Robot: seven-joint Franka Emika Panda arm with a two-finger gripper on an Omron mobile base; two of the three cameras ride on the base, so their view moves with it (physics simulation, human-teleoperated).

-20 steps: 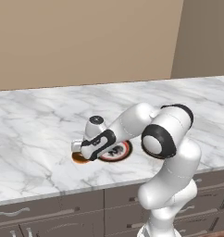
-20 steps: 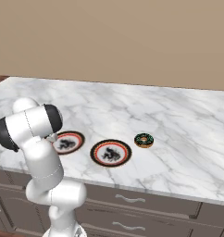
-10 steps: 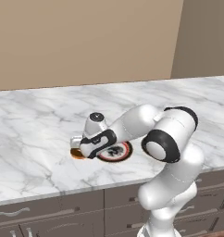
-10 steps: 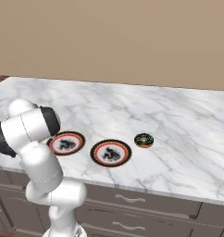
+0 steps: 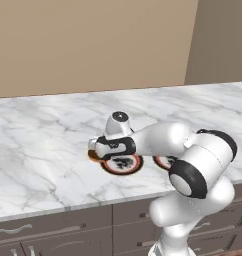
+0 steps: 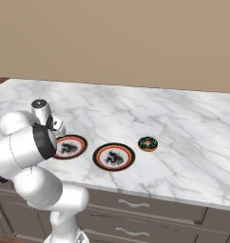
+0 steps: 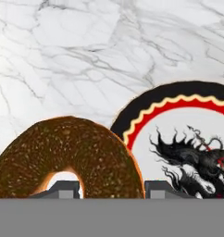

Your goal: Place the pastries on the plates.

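Near the worktop's (image 5: 38, 150) front edge, the gripper (image 7: 107, 189), which a second ago stood wider, has now closed its fingers on the brown ring pastry (image 7: 63, 155), just left of the first plate (image 7: 188, 139). The second plate (image 6: 114, 156) and the dark donut (image 6: 148, 143) further right lie unmoved.

donut (image 7: 67, 155) bottom cut off, plate (image 7: 178, 99) cropped
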